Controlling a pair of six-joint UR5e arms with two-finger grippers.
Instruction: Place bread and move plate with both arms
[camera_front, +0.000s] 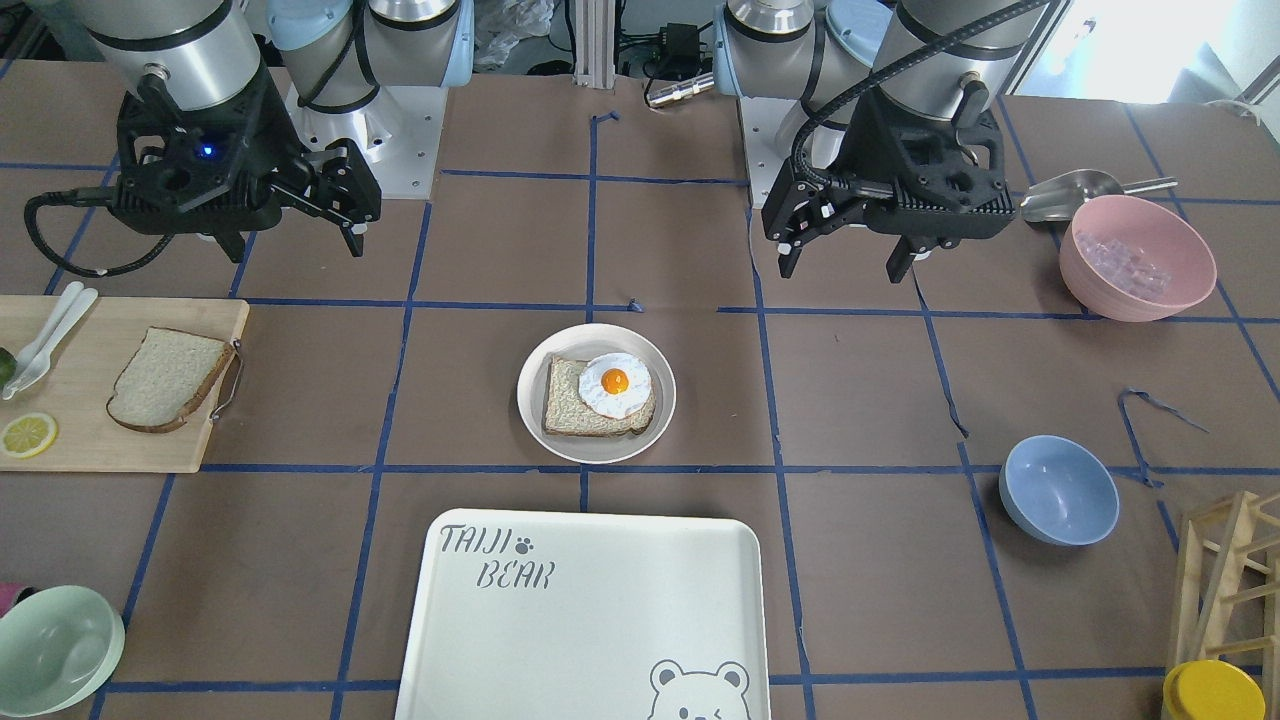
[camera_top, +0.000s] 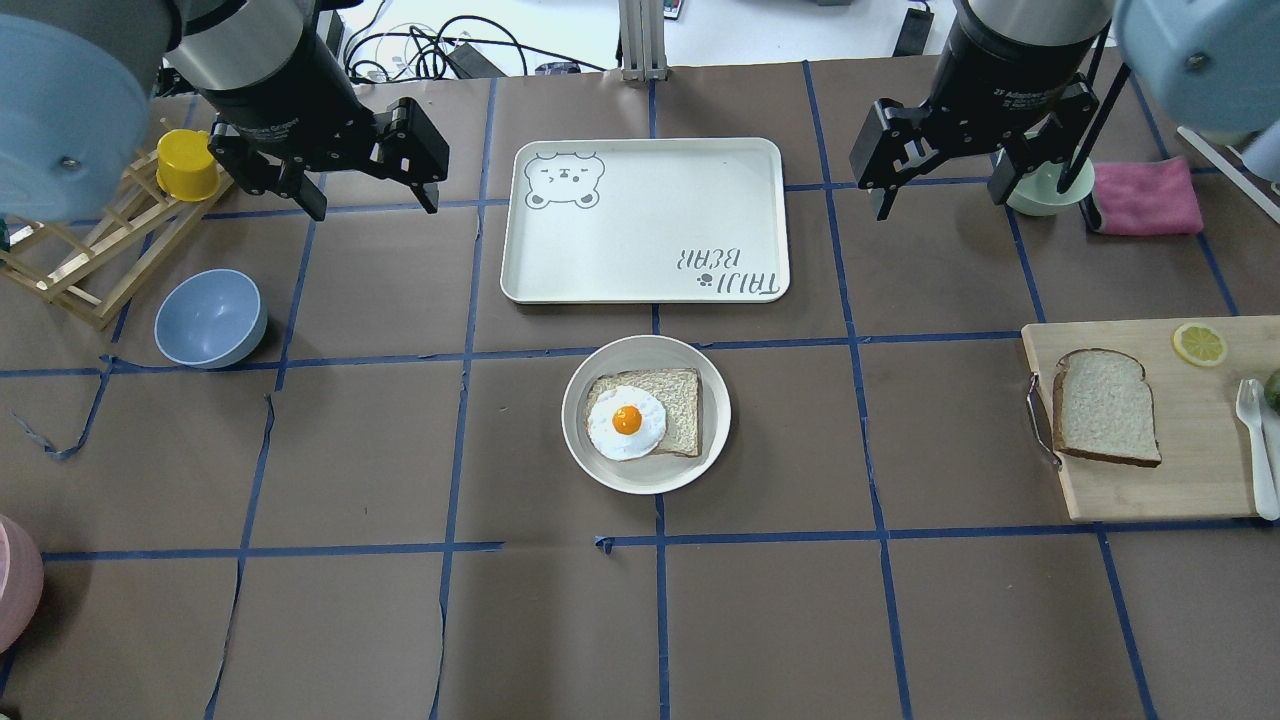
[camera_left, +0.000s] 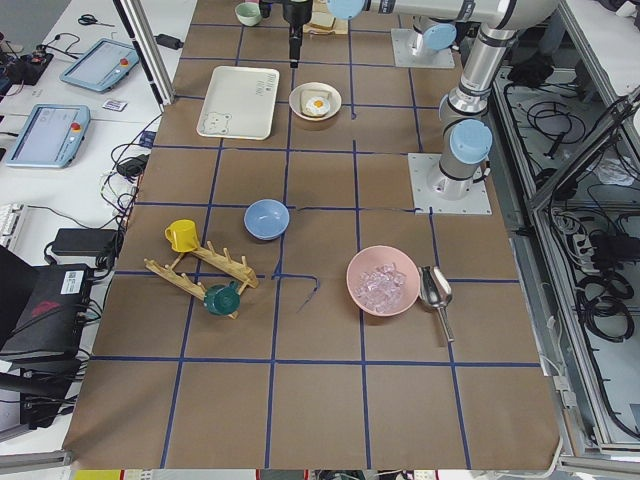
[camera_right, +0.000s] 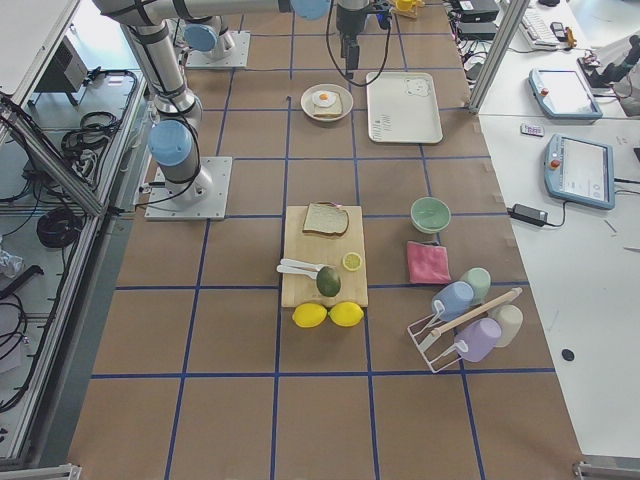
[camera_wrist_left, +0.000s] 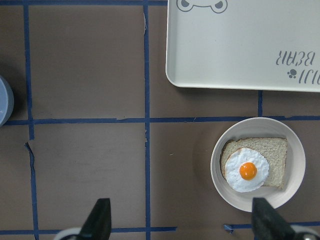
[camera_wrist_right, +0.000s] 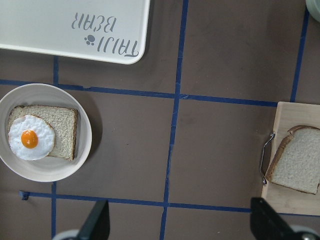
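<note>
- The brown tabletop is crossed by blue tape lines into squares.
- A rectangular white bear-printed tray lies on the robot's far side of the middle and has nothing on it.
- A wooden cutting board sits at the robot's right edge (a lemon slice and white cutlery share it).
- The left pincer hangs above the tabletop just left of the tray, jaws spread wide, gripping nothing.
- The right pincer hangs above the tabletop right of the tray, also spread wide and holding nothing.
- The plate rests mid-tabletop, near the tray's near edge but not touching it, well apart from both pincers.
- The bread lies flat on the cutting board by its metal handle, well apart from the plate.
- A squarer slice lies on the plate.
- A fried egg covers the left part of that slice.
</note>
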